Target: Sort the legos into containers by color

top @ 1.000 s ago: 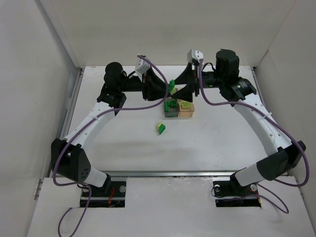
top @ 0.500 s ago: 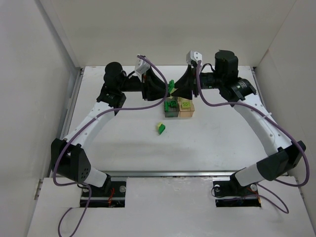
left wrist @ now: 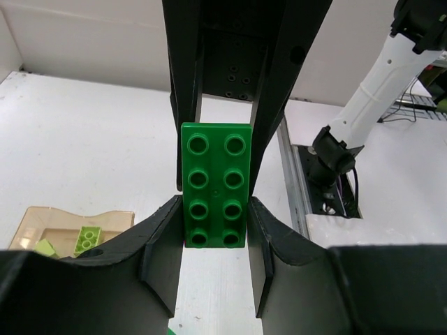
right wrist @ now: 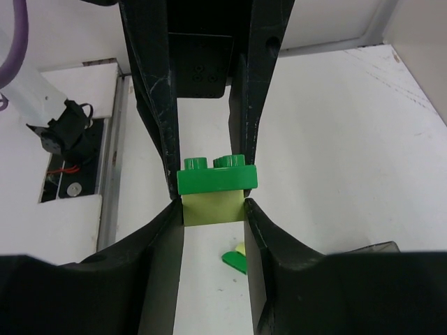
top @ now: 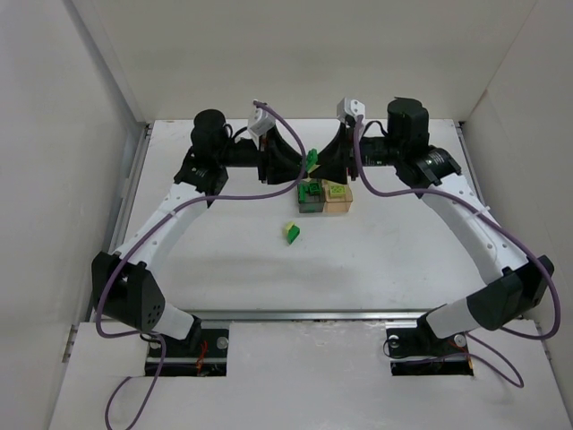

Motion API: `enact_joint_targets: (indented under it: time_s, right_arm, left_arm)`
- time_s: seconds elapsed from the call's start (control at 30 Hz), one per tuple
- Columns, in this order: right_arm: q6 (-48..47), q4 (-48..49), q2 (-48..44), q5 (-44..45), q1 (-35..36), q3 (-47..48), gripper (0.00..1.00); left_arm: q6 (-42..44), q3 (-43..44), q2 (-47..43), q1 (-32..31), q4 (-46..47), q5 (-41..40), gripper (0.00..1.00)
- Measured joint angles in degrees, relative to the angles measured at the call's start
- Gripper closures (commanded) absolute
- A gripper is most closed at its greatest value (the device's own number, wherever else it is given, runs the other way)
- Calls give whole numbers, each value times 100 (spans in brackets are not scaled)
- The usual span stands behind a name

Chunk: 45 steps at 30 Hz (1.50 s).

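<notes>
Two stacked legos hang in the air above the containers: a dark green lego (top: 312,159) (left wrist: 215,185) (right wrist: 216,178) pressed onto a pale yellow-green lego (right wrist: 213,208). My left gripper (top: 304,167) (left wrist: 215,213) is shut on the dark green one. From the opposite side, my right gripper (top: 320,167) (right wrist: 213,213) is shut on the pale one, its fingers against both sides. Below them stand the smoky grey container (top: 312,201) and the pale orange container (top: 338,201) (left wrist: 42,222). A pale lego (left wrist: 87,239) lies in the orange one.
A loose pair of legos, dark green and pale yellow-green (top: 292,231) (right wrist: 236,257), lies on the white table in front of the containers. White walls close in the left, back and right sides. A metal rail (top: 295,315) runs along the near edge.
The right gripper's jaws have closed onto the pale lego under the green one. Both wrists have shifted slightly. The left grip is unchanged.
</notes>
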Motion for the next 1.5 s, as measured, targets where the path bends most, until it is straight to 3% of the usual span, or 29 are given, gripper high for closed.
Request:
enact_joint_targets:
  time_s: [0.27, 0.63, 0.87, 0.93, 0.97, 1.03, 1.07, 1.13, 1.17, 1.23, 1.37, 1.5]
  right_arm:
    - [197, 144, 372, 125, -76, -210, 100]
    - [317, -525, 1115, 1967, -450, -472, 100]
    - [1274, -435, 1882, 3869, -455, -20, 99]
    - [1523, -457, 2376, 4371, -485, 254, 84]
    - [1598, -455, 2577, 4551, -498, 326, 62]
    - [1753, -509, 2905, 4837, -531, 367, 45]
    - [1790, -573, 2990, 4909, -551, 367, 32]
    - [1856, -717, 3082, 5136, -568, 369, 20]
    - [1895, -758, 3082, 5204, -568, 376, 8]
    - [1991, -831, 3032, 5346, -568, 435, 0]
    - [2149, -820, 2549, 5445, -568, 437, 0]
    - [2286, -588, 1456, 5484, -568, 42, 0]
  left_arm:
    - [715, 42, 22, 107, -1051, -431, 100]
    - [1167, 350, -22, 232, -1394, -614, 100]
    - [1346, 190, -120, 254, -1572, -1425, 100]
    - [1416, 9, -247, 254, -1613, -1690, 100]
    - [1464, -76, -306, 254, -1657, -1832, 100]
    - [1552, -195, -391, 254, -1727, -2074, 100]
    - [1600, -247, -422, 254, -1749, -2177, 100]
    - [1670, -330, -459, 254, -1808, -2323, 100]
    - [1705, -350, -461, 256, -1832, -2382, 100]
    - [1792, -363, -461, 236, -1915, -2601, 100]
    - [1952, -361, -330, 37, -1950, -3178, 100]
    - [1921, -17, 476, -190, -2015, -3536, 100]
